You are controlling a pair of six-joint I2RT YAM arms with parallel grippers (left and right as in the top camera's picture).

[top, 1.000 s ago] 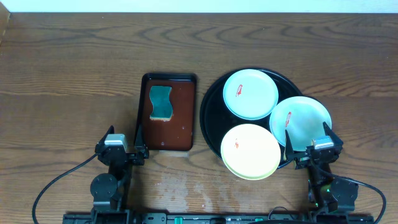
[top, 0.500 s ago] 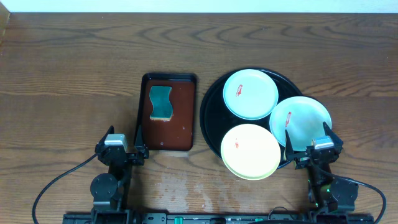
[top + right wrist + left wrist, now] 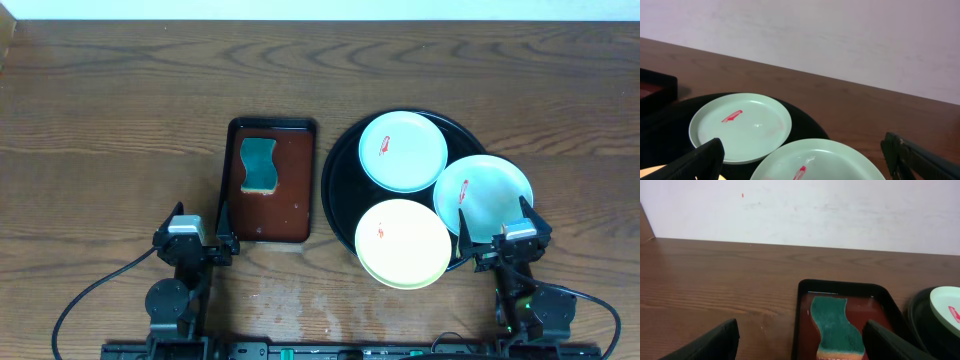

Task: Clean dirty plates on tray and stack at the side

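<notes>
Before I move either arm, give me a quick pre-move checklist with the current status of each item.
1. The left gripper open, holding nothing: ok.
2. The right gripper open, holding nothing: ok.
3. The teal wavy sponge lying free in the brown rectangular tray: ok.
4. The far mint plate, right mint plate and pale yellow plate all on the round glossy black tray: ok.
5. Plates clean: not ok, each shows a red smear.
6. Plates stacked at the side: not ok, none there.

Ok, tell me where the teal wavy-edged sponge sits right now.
In the overhead view, the teal wavy-edged sponge lies in the far half of the brown rectangular tray, left of the round glossy black tray.
</notes>
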